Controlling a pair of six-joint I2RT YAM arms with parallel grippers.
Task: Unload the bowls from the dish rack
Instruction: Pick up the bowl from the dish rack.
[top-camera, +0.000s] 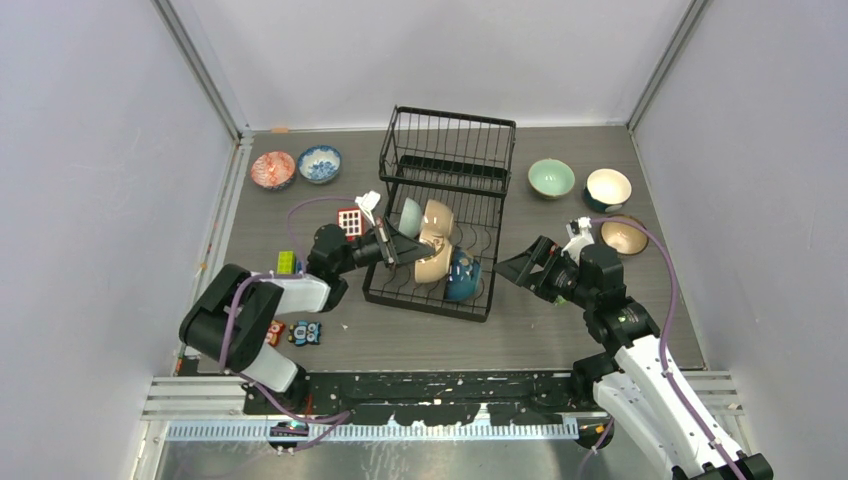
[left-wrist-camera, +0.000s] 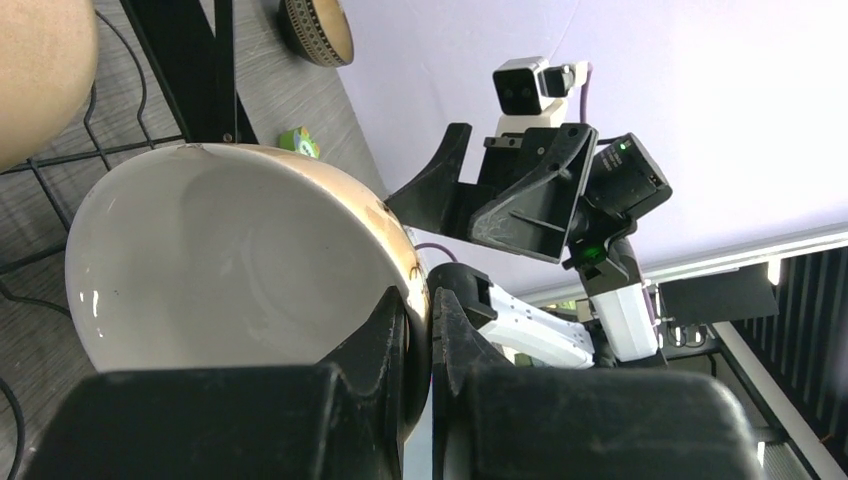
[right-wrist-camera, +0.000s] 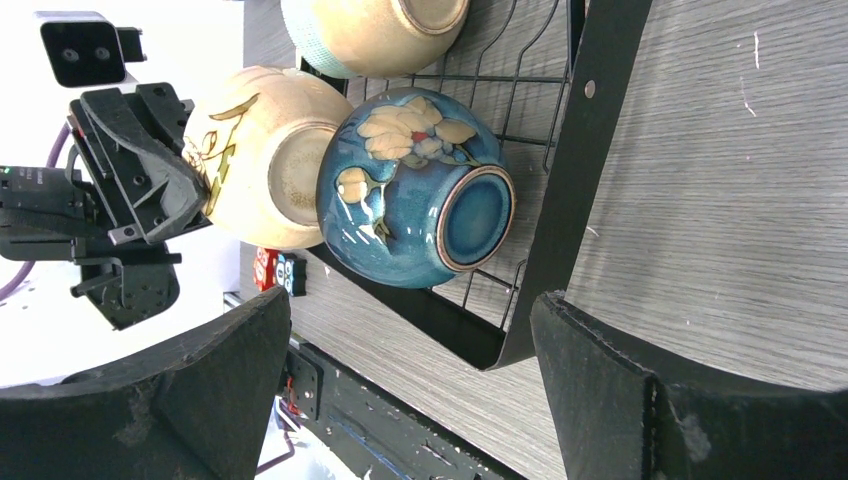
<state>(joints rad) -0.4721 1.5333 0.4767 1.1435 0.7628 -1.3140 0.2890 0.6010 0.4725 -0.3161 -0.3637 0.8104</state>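
The black wire dish rack (top-camera: 447, 150) stands mid-table. My left gripper (top-camera: 408, 252) is shut on the rim of a cream bowl (top-camera: 433, 264) tilted in the rack; the left wrist view shows one finger inside the white bowl (left-wrist-camera: 230, 260) and one outside, gripper (left-wrist-camera: 428, 322). Beside it lies a dark blue flowered bowl (right-wrist-camera: 410, 200) on its side, with a tan bowl (top-camera: 437, 218) and a pale green bowl (top-camera: 410, 213) behind. My right gripper (top-camera: 515, 268) hangs open just right of the rack's near corner, gripper (right-wrist-camera: 410, 320), holding nothing.
A red patterned bowl (top-camera: 272, 169) and a blue-and-white bowl (top-camera: 319, 163) sit on the table at far left. A green bowl (top-camera: 551, 178), a cream bowl (top-camera: 608, 187) and a brown bowl (top-camera: 623, 235) sit at right. Toy blocks (top-camera: 349, 221) (top-camera: 296, 332) lie left of the rack.
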